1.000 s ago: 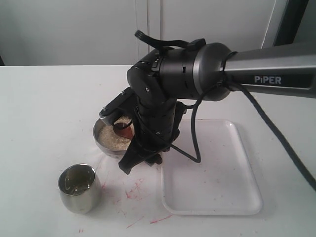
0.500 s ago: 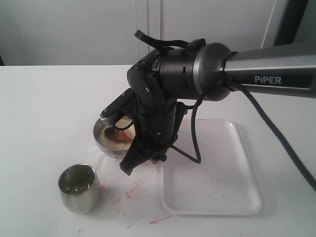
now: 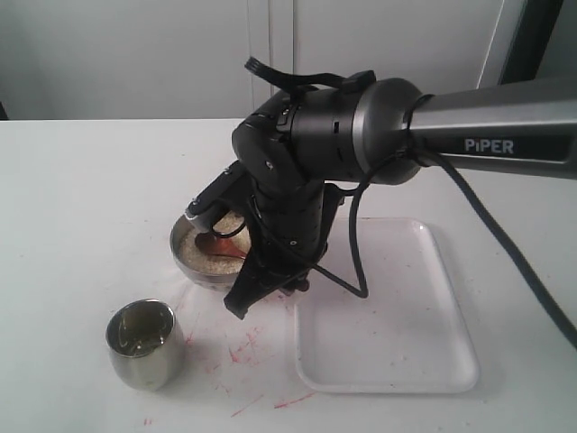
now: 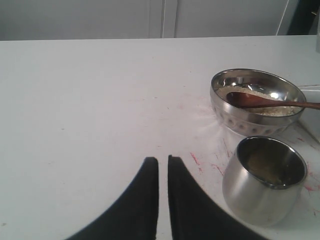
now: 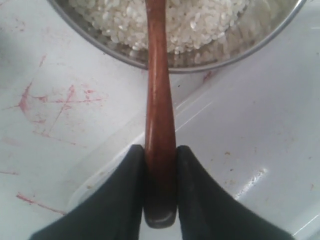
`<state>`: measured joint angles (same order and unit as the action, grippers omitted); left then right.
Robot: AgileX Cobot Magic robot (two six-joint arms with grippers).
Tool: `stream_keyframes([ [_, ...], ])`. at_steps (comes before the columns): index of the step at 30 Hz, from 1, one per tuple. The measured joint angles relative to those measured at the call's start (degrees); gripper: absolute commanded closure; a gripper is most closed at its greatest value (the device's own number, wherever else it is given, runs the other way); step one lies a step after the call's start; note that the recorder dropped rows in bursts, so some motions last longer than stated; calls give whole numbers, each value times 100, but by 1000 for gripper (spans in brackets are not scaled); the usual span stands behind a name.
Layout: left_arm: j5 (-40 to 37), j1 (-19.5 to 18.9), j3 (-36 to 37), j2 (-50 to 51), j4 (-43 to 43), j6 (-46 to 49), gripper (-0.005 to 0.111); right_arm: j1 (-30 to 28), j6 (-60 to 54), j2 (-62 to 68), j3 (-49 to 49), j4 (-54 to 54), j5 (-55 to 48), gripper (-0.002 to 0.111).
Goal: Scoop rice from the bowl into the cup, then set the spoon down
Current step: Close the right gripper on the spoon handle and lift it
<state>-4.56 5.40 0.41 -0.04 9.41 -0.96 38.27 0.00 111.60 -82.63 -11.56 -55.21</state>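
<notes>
The steel bowl [image 3: 187,263] holds rice [image 3: 200,256] at the table's middle. The brown wooden spoon [image 3: 216,244] lies with its scoop on the rice and its handle over the rim. My right gripper [image 5: 160,150] is shut on the handle's end [image 5: 159,115], above the tray's corner; in the exterior view the wrist hides most of it. The steel cup [image 3: 142,343] stands upright in front of the bowl and to its left. My left gripper [image 4: 163,161] hangs over bare table beside the cup [image 4: 262,195], slightly open with nothing in it. The left wrist view shows the bowl [image 4: 250,125] behind the cup.
A white tray [image 3: 397,343] lies right of the bowl, touching or almost touching it. Red scribble marks [image 3: 239,347] cover the table between cup and tray. The bulky right arm [image 3: 361,135] reaches in from the right and hangs over the bowl.
The spoon's scoop has swung left and lowered to lie flatter on the rice. The right wrist has shifted slightly right. The cup and bowl have not moved.
</notes>
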Motion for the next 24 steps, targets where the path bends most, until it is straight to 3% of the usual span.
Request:
stream_keyframes([
  [15, 0, 0, 0, 0, 0, 0, 92, 0, -123, -336, 0, -634, -303, 108],
  [24, 0, 0, 0, 0, 0, 0, 92, 157, -411, -547, -496, -1513, -1119, 108],
])
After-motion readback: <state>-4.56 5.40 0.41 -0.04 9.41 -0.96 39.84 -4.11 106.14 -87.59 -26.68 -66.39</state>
